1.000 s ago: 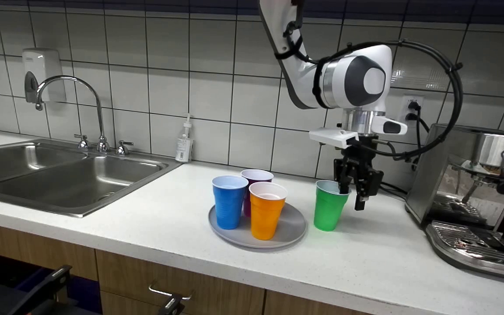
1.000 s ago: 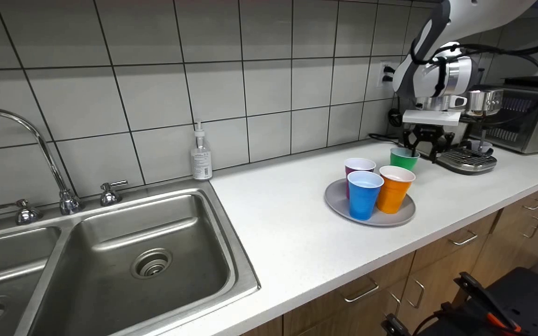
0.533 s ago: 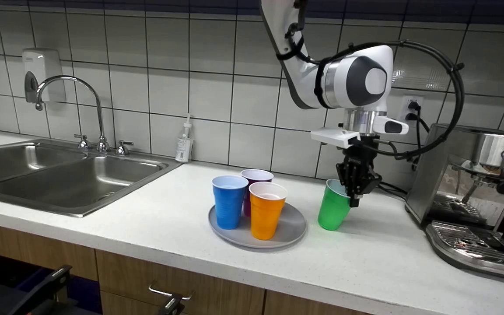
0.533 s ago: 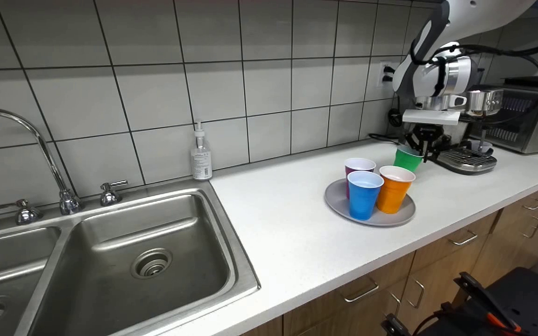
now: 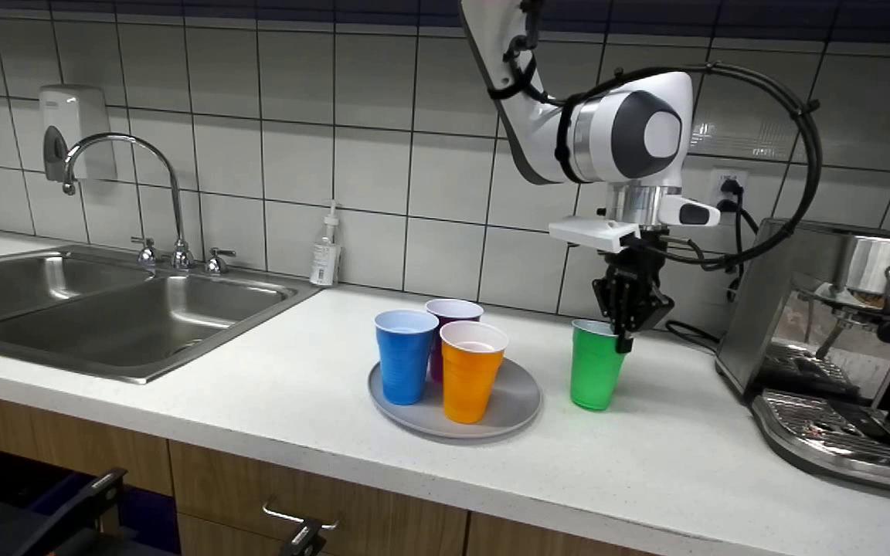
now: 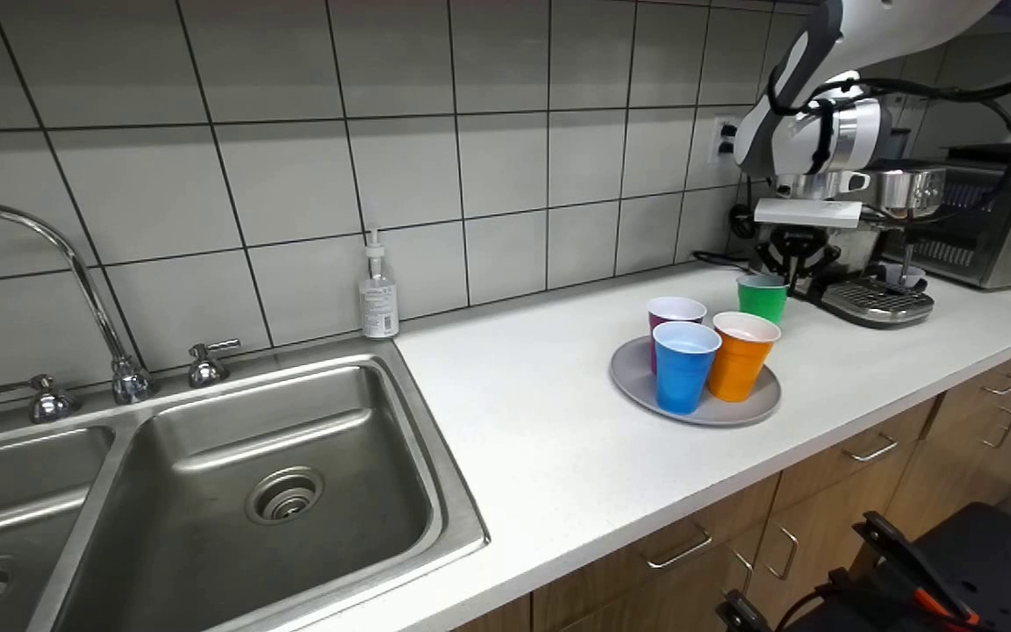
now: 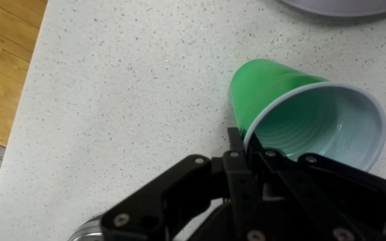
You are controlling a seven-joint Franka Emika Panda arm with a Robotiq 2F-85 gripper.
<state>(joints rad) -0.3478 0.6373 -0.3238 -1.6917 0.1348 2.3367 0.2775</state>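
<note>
Claw: closed on the rim of the green cup, one finger inside the cup, the other outside.
Green cup: close to upright, mouth up, just right of the grey plate in an exterior view; contact of its base with the tabletop cannot be determined.
Grey plate: flat on the tabletop, carrying three cups.
Plate load: blue cup left, orange cup near right, purple cup far.
Coffee machine: right, well apart from the green cup.
Sink: left.
Pump bottle: far side, just beside the sink.
</note>
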